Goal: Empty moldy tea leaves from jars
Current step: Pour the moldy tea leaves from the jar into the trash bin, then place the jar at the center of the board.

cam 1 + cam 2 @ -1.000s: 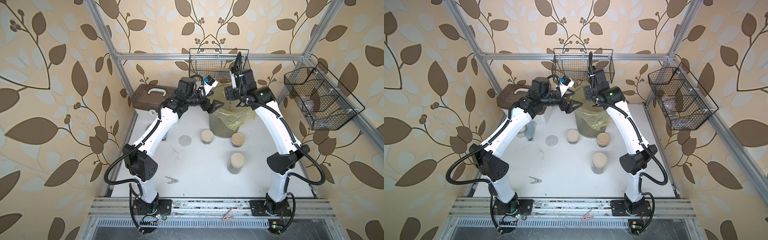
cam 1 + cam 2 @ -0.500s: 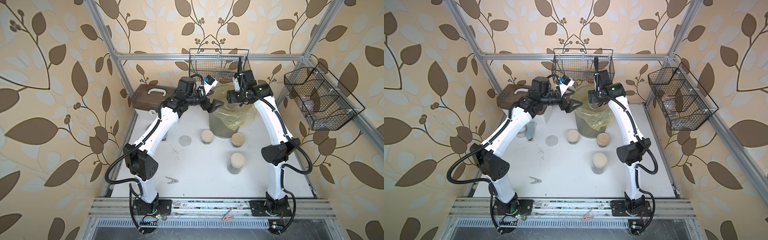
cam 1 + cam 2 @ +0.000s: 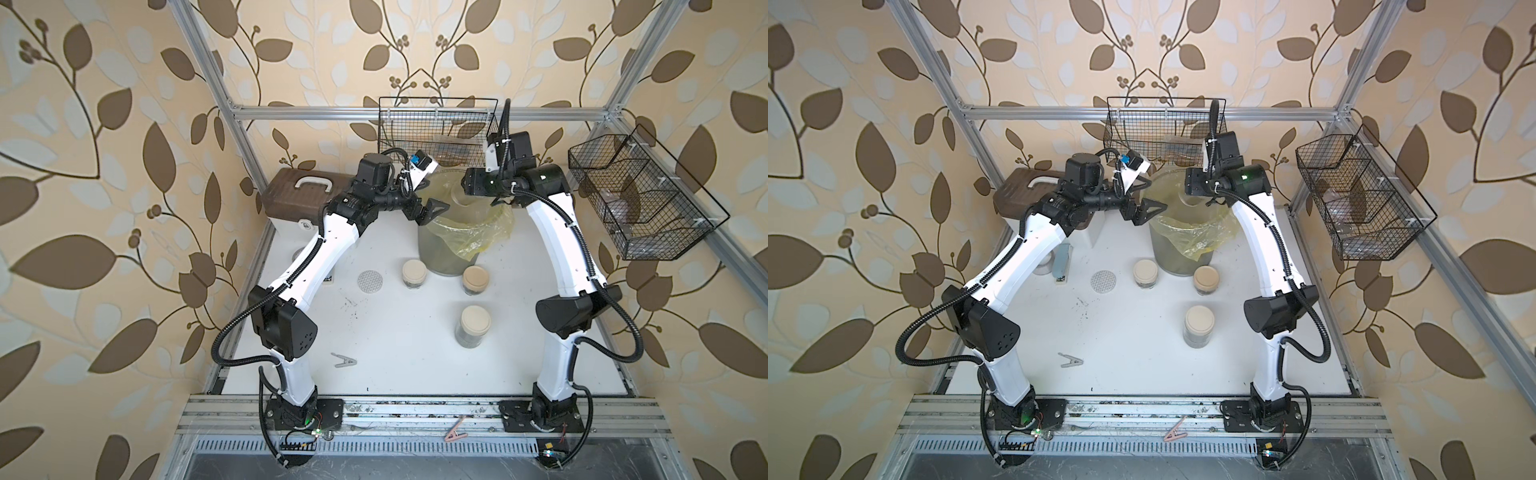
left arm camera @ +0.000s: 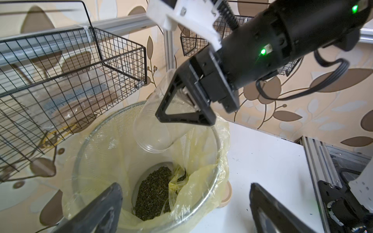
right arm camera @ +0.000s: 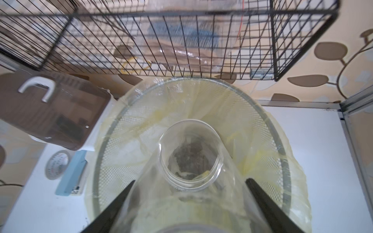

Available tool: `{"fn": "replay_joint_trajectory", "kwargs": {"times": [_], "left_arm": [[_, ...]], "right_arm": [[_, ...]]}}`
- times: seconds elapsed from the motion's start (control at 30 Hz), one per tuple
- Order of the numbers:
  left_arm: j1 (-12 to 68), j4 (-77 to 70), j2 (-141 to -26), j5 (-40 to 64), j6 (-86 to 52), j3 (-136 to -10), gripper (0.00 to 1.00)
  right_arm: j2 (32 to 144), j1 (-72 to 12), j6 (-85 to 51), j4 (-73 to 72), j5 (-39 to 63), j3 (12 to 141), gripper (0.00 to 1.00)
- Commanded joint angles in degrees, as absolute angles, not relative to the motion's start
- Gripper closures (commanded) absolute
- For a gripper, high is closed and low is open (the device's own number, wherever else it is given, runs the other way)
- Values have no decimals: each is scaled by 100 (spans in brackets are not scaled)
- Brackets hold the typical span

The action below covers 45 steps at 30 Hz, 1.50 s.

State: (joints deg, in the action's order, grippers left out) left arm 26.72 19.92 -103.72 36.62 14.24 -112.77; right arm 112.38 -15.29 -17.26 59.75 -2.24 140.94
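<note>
The right pincer [image 5: 189, 181] squeezes a clear glass jar [image 5: 191, 155] tipped over the bin [image 3: 440, 259] holding tea leaves [image 4: 155, 193], while the left pincer [image 3: 429, 209] gapes wide beside it.

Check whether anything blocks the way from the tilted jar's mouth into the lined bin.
Nothing visible does. The jar, gripped by the right pincer, tilts lidless above the open bin; tea leaves lie inside. The left pincer, open, sits beside the rim.

Jar: clear cylindrical glass jar [image 4: 153, 133], smooth, glossy.
Liner: thin yellow plastic bin liner [image 4: 199, 179], crinkled, shiny.
Bin: round grey metal mesh bin [image 3: 440, 259], finely perforated.
Leaves: dark grey-green tea leaves [image 4: 153, 191], crumbly, dull.
Surface: white surface [image 3: 395, 332], smooth, matt.
Fingers: black plastic fingers [image 4: 181, 118], matt.
</note>
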Motion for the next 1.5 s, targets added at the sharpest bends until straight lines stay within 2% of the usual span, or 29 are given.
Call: {"fn": "replay_joint_trajectory", "kwargs": {"times": [0.0, 0.17, 0.33, 0.47, 0.53, 0.63, 0.87, 1.23, 1.47], "left_arm": [[2730, 1107, -10292, 3308, 994, -11299, 1], [2697, 825, -10809, 3025, 646, -12153, 1], [2531, 315, -11310, 3345, 739, -12852, 1], [2378, -481, -11518, 4116, 1514, -12867, 1], [2377, -453, -11545, 4411, 2337, -12868, 1], [2373, -578, -11576, 4494, 2824, -12863, 1], [2377, -519, -11854, 5096, 2915, -13408, 1], [2496, -614, -11742, 5734, 2660, -13335, 1], [2404, 396, -11376, 5356, 3658, -12792, 1]], "right_arm": [[10690, -1216, -2670, 4933, 793, 13760, 61], [10464, -850, -3501, 4210, 1990, 13680, 60], [10252, -638, -4016, 3773, 2776, 13571, 59], [10097, -513, -4102, 3770, 3211, 13466, 58], [9973, -485, -4010, 3799, 3426, 13368, 58], [9781, -484, -3864, 3866, 3705, 13169, 57], [9568, -486, -3824, 3823, 4113, 12868, 57], [9686, -556, -3938, 3571, 4257, 12860, 57], [9631, -210, -4245, 3305, 4308, 12879, 58]]}}
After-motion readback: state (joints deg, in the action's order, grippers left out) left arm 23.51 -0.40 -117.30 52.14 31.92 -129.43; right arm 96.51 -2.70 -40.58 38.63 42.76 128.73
